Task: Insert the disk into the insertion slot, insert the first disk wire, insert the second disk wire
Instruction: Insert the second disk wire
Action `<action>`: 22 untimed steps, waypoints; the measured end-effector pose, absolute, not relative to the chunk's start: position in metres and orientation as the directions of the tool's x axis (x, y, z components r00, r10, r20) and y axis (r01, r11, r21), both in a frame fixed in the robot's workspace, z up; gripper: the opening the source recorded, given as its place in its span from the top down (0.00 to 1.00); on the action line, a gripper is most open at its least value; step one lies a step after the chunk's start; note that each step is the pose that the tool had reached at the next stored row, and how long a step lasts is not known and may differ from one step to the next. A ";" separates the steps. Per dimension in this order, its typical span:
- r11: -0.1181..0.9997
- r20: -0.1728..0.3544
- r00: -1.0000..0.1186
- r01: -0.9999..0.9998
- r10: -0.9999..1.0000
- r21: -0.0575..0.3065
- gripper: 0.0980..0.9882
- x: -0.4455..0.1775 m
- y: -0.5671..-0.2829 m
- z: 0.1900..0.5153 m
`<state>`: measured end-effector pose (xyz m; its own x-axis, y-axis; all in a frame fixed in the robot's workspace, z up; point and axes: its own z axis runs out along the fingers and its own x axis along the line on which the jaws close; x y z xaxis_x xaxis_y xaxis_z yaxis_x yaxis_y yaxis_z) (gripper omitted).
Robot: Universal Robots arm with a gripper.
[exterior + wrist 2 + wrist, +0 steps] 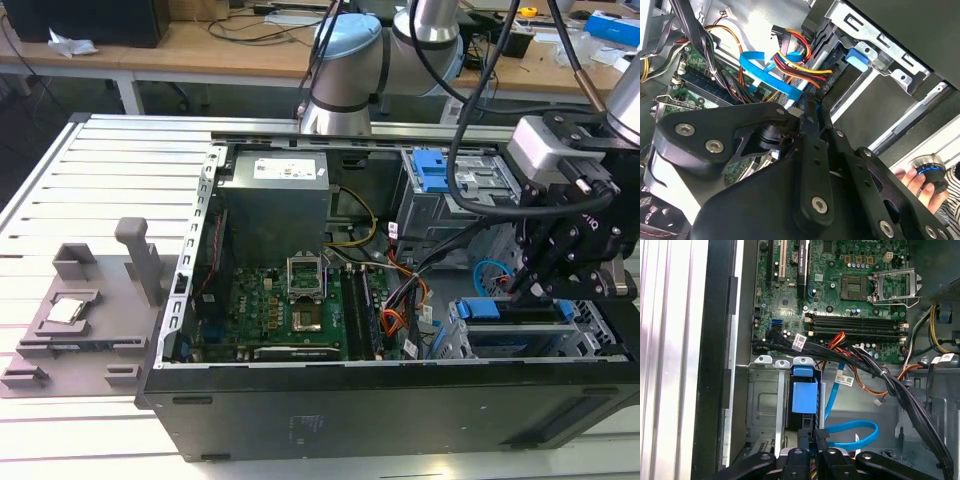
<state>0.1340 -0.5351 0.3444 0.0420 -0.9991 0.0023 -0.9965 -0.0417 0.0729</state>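
Note:
The disk's blue carrier (804, 396) sits inside the insertion slot (762, 402), a silver perforated cage at the case's front corner (592, 335); the blue carrier (482, 310) lines its edge. My gripper (525, 290) hangs right over that cage. In the second wrist view its fingers (810, 130) are shut on the end of the second disk wire, beside the black plug (826, 84) of the orange-red first disk wire (799, 61), pressed against the disk's end. The second disk wire (762, 70), a flat blue cable (855, 434), loops round to the fingers.
A taller grey cage with a blue latch (430, 170) stands behind the gripper. The motherboard (290, 310) and power supply (275, 200) fill the case. A black cable bundle (880, 375) crosses near the slot. A person's hand (910, 177) rests on a knob outside the case.

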 end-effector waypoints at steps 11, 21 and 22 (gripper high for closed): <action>-0.042 0.003 0.042 -0.996 -0.999 0.073 0.93 0.134 -0.535 0.336; -0.042 0.002 0.042 -0.996 -0.999 0.073 0.84 0.134 -0.535 0.348; -0.042 0.002 0.042 -0.997 -0.999 0.072 0.84 0.134 -0.535 0.352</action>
<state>0.1344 -0.5351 0.3517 0.0421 -0.9991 0.0023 -0.9965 -0.0419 0.0722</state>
